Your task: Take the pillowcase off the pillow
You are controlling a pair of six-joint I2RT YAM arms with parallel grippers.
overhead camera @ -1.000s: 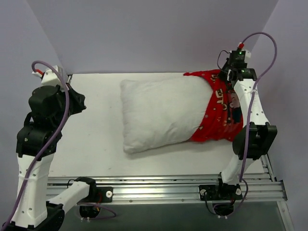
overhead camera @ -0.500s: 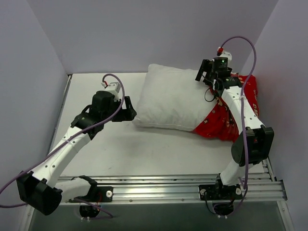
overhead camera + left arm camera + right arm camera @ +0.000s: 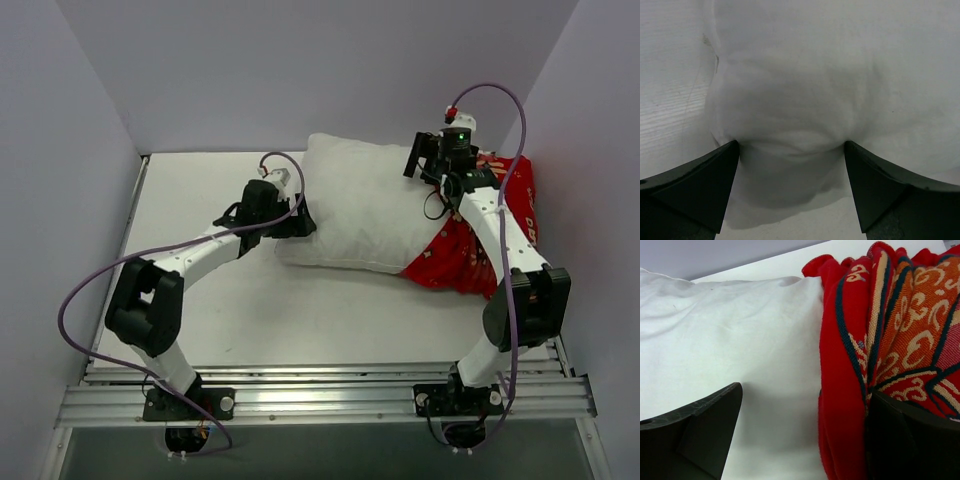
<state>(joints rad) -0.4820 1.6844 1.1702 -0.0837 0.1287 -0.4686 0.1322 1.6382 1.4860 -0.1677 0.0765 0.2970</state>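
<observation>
The white pillow lies across the back of the table, its right end inside the bunched red pillowcase. My left gripper is at the pillow's near-left corner, open. In the left wrist view that corner of the pillow bulges between the spread fingers. My right gripper hovers over the pillow's right part, open. The right wrist view has bare pillow between the jaws and the gathered pillowcase edge against the right finger.
The white table is walled in by grey panels at the left, back and right. The pillowcase lies close to the right wall. A metal rail runs along the near edge by the arm bases.
The left arm has swung from the left wall to the pillow's left corner. The right gripper has moved left off the pillowcase's far corner. Both grippers have opened, and the pillow lies further right.
</observation>
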